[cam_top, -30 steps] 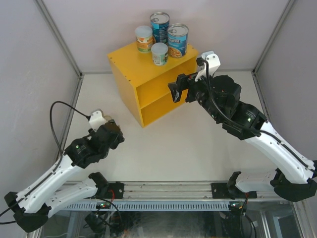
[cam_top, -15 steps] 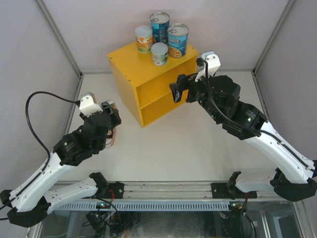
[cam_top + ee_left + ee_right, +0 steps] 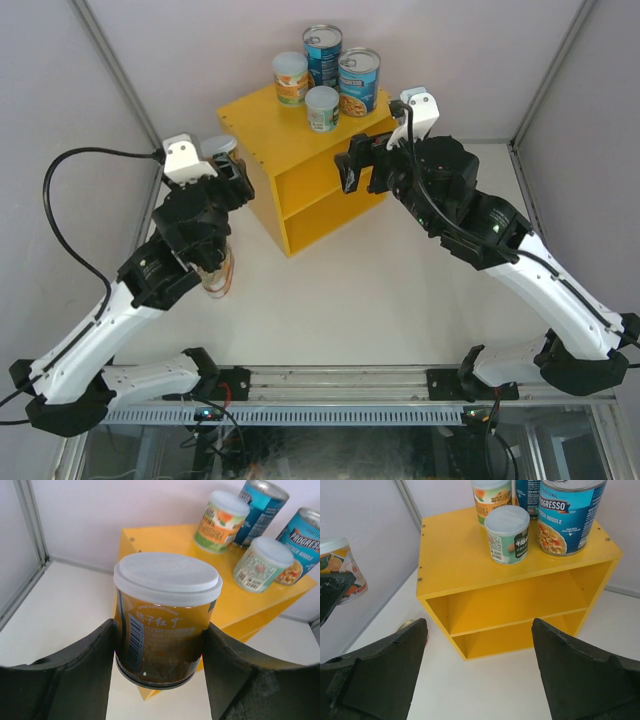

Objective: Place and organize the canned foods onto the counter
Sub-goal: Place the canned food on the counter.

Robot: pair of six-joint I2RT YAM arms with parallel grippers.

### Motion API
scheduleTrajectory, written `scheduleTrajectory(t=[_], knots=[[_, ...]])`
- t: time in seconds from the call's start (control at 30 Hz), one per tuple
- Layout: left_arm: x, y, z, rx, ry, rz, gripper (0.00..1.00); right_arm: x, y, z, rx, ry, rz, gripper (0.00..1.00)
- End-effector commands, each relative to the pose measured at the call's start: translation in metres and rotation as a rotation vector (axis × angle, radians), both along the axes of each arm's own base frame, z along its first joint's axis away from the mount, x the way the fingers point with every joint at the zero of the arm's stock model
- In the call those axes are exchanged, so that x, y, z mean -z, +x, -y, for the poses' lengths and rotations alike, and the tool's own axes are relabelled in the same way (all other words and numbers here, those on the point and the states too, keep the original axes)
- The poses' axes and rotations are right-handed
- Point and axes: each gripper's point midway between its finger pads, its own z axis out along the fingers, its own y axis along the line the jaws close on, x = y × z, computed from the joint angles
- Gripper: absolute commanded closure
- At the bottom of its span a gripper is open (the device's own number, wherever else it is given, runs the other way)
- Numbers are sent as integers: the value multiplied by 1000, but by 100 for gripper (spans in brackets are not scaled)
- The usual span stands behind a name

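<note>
Canned foods (image 3: 322, 108): four units stand upright on the flat top of the yellow counter (image 3: 260, 128), grouped toward its far right corner.

- Two tall blue-labelled cans: one (image 3: 322, 52) at the back, the other (image 3: 358, 80) just beside it on the right.
- One pale-lidded can with an orange label (image 3: 290, 78) on the left of the group.
- One small pale-lidded can (image 3: 322, 108) at the front, close to the other three; contact cannot be determined.

The inner shelf of the counter holds nothing visible in the right wrist view.

Fifth can (image 3: 167, 620): pale lid, amber label with a barcode. It is upright and off the table (image 3: 380, 290). The left gripper (image 3: 228, 172) is clamped on it, one finger (image 3: 75, 680) on each side of the body. In the top view this can sits near the left edge of the counter, short of its top.

Right gripper (image 3: 360, 170): fingers (image 3: 375, 675) spread wide apart with nothing between them. It hangs in front of the open face of the counter and faces it.

A flat item with a red-orange edge (image 3: 222, 275) lies on the table under the left arm. It is mostly hidden and its type cannot be determined.
</note>
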Motion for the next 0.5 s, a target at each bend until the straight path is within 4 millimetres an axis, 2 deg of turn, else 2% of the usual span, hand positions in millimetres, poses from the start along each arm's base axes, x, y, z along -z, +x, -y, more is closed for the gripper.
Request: scheduleTrajectory(t=[0.0,0.3,0.47], knots=[[-68,3,-2,-17,-51,183,100,-26,2,0,-3,43,50,15],[-69,35,34,-6,36,240,100,-36,4,12,18,49,73,15],[-63,57,55,12,55,253,100,-40,2,20,26,50,84,15]])
